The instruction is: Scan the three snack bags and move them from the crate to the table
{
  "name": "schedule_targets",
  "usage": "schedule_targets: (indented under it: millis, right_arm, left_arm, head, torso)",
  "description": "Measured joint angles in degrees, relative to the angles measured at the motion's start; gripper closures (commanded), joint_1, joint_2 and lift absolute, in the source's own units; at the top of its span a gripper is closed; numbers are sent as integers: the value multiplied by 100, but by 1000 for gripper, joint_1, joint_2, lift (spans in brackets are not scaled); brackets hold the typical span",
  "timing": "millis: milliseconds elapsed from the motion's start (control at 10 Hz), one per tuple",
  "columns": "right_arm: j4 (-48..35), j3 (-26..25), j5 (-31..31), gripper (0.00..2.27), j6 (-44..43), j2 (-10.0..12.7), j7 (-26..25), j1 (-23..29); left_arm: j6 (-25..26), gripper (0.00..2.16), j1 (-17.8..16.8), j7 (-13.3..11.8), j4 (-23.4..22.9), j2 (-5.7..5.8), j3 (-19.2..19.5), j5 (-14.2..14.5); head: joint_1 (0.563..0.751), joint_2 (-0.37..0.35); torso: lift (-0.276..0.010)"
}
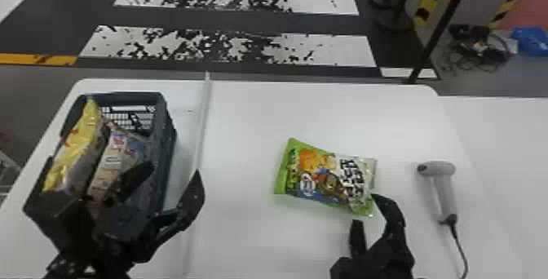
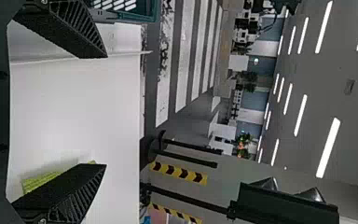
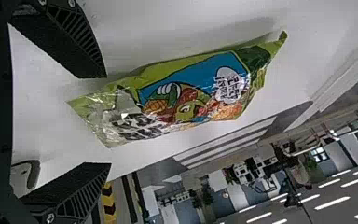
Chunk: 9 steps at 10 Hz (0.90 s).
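In the head view my left gripper (image 1: pixel 171 178) is spread open over the near part of the dark crate (image 1: pixel 170 135). A yellow snack bag (image 1: pixel 83 135) and a beige one (image 1: pixel 110 162) stand inside the crate. On the table lies a green snack bag (image 1: pixel 326 176), with my open right gripper (image 1: pixel 365 209) at its near right corner. A grey scanner (image 1: pixel 444 188) rests farther right. The left wrist view has my left gripper (image 2: pixel 106 112) with nothing between its fingers. In the right wrist view my right gripper (image 3: pixel 108 121) stands open at one end of the green bag (image 3: pixel 191 95).
A raised white strip (image 1: pixel 202 115) runs across the white table (image 1: pixel 240 107) between crate and green bag. The scanner's cable (image 1: pixel 460 243) trails to the near edge. Beyond the table are a dark pole (image 1: pixel 444 25) and striped barriers.
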Motion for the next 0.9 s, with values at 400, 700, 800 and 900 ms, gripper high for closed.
schedule_targets:
  millis: [400, 700, 800, 900]
  right_arm:
    - [-160, 5, -12, 87, 396, -14, 39, -135]
    - [-478, 6, 29, 191, 1033, -33, 163, -158]
    - [-488, 61, 80, 194, 1166, -34, 189, -202]
    - [-414, 190, 153, 255, 1258, -36, 197, -298]
  left_arm:
    - [-6, 29, -119, -5, 188, 2, -68, -3]
    - [0, 29, -277, -5, 348, 22, -174, 10]
    - [-11, 29, -306, -7, 382, 27, -190, 20]
    - [-16, 29, -315, -13, 395, 30, -194, 23]
  head:
    - [695, -57]
    - [695, -87]
    - [695, -92]
    - [695, -90]
  torso:
    - [-62]
    - [-62]
    - [-62]
    - [-62]
